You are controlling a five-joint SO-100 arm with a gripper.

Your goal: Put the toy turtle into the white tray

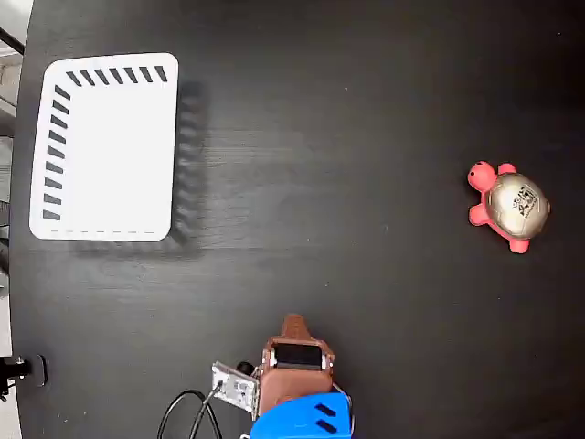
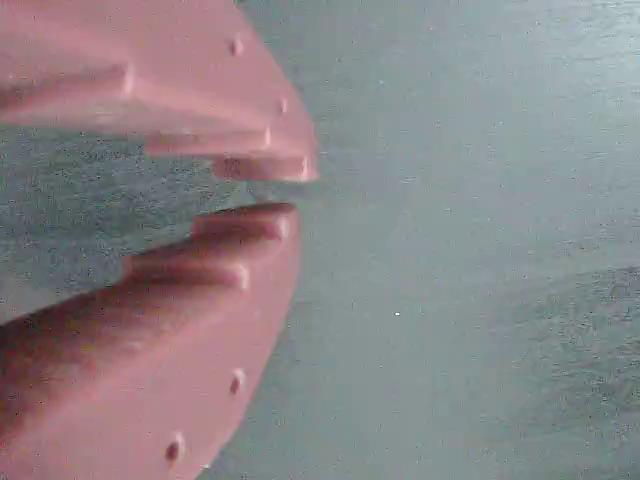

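Observation:
The toy turtle [image 1: 510,205], with red-pink head and legs and a gold-grey shell, lies on the black table at the far right of the fixed view. The white tray [image 1: 108,146], slotted on its top and left sides, sits empty at the upper left. My gripper [image 1: 294,323] is folded back near the bottom centre, far from both. In the wrist view its pink fingers [image 2: 200,110] fill the left side, and the gripper [image 2: 298,190] is shut with only a thin slit between the tips and nothing in it. Neither the turtle nor the tray shows in the wrist view.
The arm's brown and blue base [image 1: 297,393], with a small board and black cables [image 1: 187,416], sits at the bottom edge. The table's left edge [image 1: 18,274] runs just beside the tray.

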